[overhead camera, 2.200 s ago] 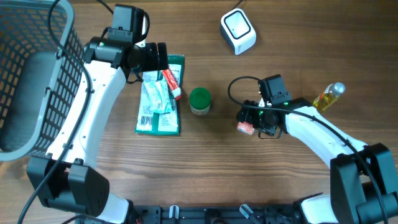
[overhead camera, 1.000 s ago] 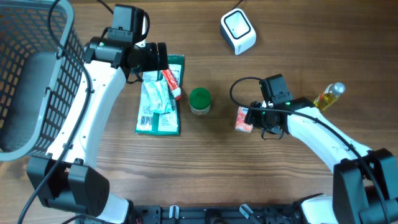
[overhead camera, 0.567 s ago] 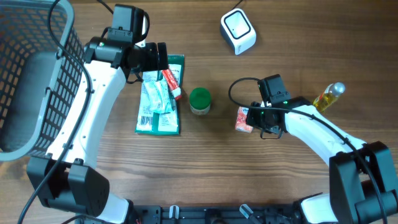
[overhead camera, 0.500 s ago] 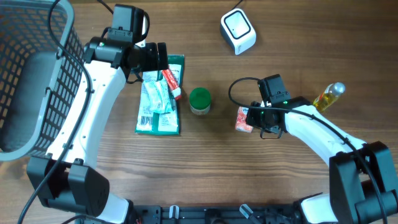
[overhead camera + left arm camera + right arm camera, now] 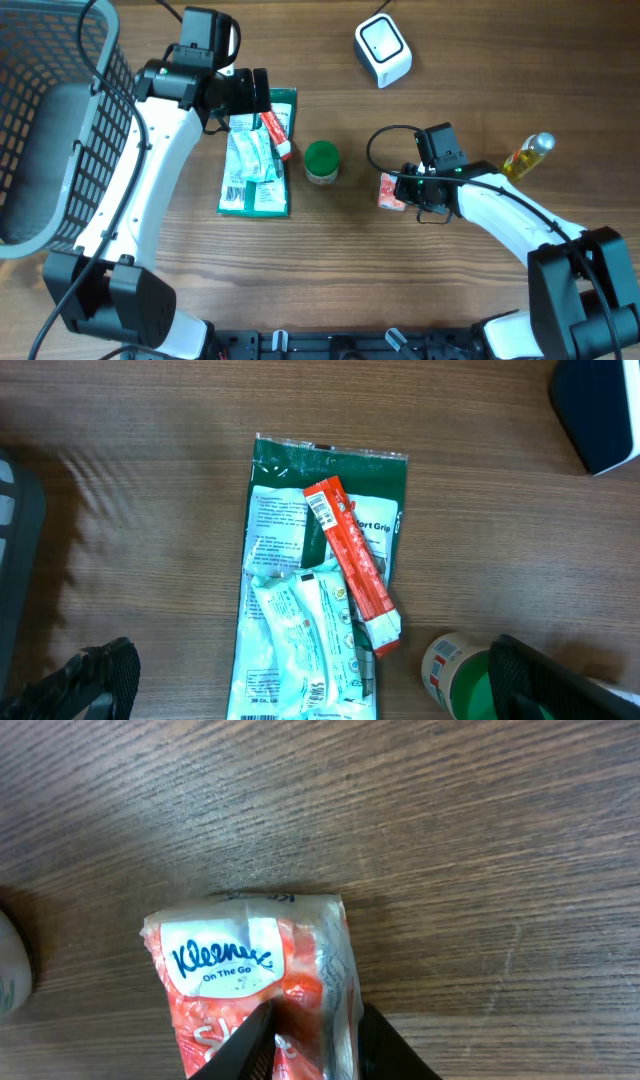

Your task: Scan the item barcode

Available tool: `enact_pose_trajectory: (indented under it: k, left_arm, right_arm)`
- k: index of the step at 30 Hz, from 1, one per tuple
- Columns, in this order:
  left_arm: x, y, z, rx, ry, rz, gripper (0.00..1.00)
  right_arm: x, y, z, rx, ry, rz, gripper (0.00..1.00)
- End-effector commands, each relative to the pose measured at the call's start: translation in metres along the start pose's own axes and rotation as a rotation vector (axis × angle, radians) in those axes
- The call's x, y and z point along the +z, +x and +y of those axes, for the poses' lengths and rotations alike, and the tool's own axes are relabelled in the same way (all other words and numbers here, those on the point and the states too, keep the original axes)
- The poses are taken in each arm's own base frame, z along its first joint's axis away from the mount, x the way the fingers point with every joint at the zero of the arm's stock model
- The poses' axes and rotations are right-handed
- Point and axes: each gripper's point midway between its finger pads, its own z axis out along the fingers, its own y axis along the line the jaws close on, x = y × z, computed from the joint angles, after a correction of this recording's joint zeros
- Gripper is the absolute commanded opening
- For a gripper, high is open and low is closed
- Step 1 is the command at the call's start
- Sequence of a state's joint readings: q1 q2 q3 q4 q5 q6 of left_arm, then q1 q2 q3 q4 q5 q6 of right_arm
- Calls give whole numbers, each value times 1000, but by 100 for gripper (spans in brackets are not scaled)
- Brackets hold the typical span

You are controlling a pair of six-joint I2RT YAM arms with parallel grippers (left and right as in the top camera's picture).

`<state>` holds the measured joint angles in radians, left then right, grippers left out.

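Pick-up step, by the look of it, on the brown wooden table [image 5: 330, 290]: no lift yet, nothing presented for a read.

Next move likely calls for a firm hold, a straight lift, then a carry up toward the table's far edge, to the white box-shaped barcode scanner [image 5: 383, 50], well apart from the grasp point. No barcode showing on the upper face, so probably a roll of the wrist on the way.

Up by the far-left part of the table, left gripper [image 5: 258, 95] spread wide, holding nothing, hanging over the flat green foil packet [image 5: 330, 480].

Right of centre, about mid-depth, just right of the small green-lidded jar [image 5: 321, 160]: the red-and-white soft plastic Kleenex tissue pack [image 5: 250, 970], lying flat on the wood.

Right gripper [image 5: 318, 1045] set narrow and pinched on that pack at its near end, label end poking out ahead of the tips. Black fingers [image 5: 390, 1045] seemingly clamping only one side of the crinkled wrap, so some risk of a slip on the lift.
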<state>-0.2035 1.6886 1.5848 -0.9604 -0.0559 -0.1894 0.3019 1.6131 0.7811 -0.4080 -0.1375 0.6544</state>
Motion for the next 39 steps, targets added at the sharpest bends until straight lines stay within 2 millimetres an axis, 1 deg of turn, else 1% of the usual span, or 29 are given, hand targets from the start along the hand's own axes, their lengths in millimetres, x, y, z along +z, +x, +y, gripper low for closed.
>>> enact_pose_trajectory:
  k: [1,2,4,8,9,10,11,13,14,16,17,18,20,21,23,24,26,27,29,39]
  left_arm:
    - [3,-1,3,-12,-15,1,100]
    - [3,-1,3,-13,-15,1,100]
    - [3,-1,3,-12,-15,1,100]
    - [3,-1,3,-13,-15,1,100]
    - [3,-1,3,-13,-15,0,100]
    - [3,-1,3,-13,-15,1,100]
    - [3,-1,3,-13,-15,1,100]
    - [3,-1,3,-12,-15,1,100]
    - [3,-1,3,-12,-15,1,100]
    - [3,-1,3,-13,-15,1,100]
    - [3,-1,3,-12,-15,0,100]
    - [3,-1,3,-12,-15,1,100]
    - [3,-1,3,-13,-15,1,100]
    - [3,-1,3,-12,-15,0,100]
    - [3,-1,3,-12,-15,1,100]
    - [3,-1,3,-13,-15,1,100]
    - [3,-1,3,-13,-15,1,100]
    - [3,-1,3,-12,-15,1,100]
    - [3,-1,3,-13,-15,1,100]
    - [3,-1,3,-13,-15,1,100]
  right_arm:
    - [13,16,-11,37,6,39,26]
    - [13,17,-9,36,-6,41,25]
    - [13,17,-9,32,-11,43,20]
    - [13,17,-9,29,-11,43,19]
    - [13,17,-9,26,-10,44,16]
    - [13,18,-8,8,-18,48,7]
    - [13,19,-5,0,-31,56,4]
    - [7,17,2,-17,-75,57,4]
    - [1,14,9,-53,-123,53,4]
    - [-23,7,26,-112,-261,35,4]
    - [-32,5,31,-130,-306,28,4]
    - [-47,3,40,-161,-392,22,4]
    - [-84,6,63,-217,-606,29,4]
    - [-107,11,76,-254,-746,46,4]
    - [-153,19,94,-332,-1005,69,4]
    - [-174,23,99,-377,-1122,77,4]
    - [-207,30,104,-471,-1307,97,4]
    - [-219,34,105,-513,-1373,108,4]
    - [-225,37,105,-531,-1406,120,4]
    - [-226,39,105,-506,-1402,141,4]
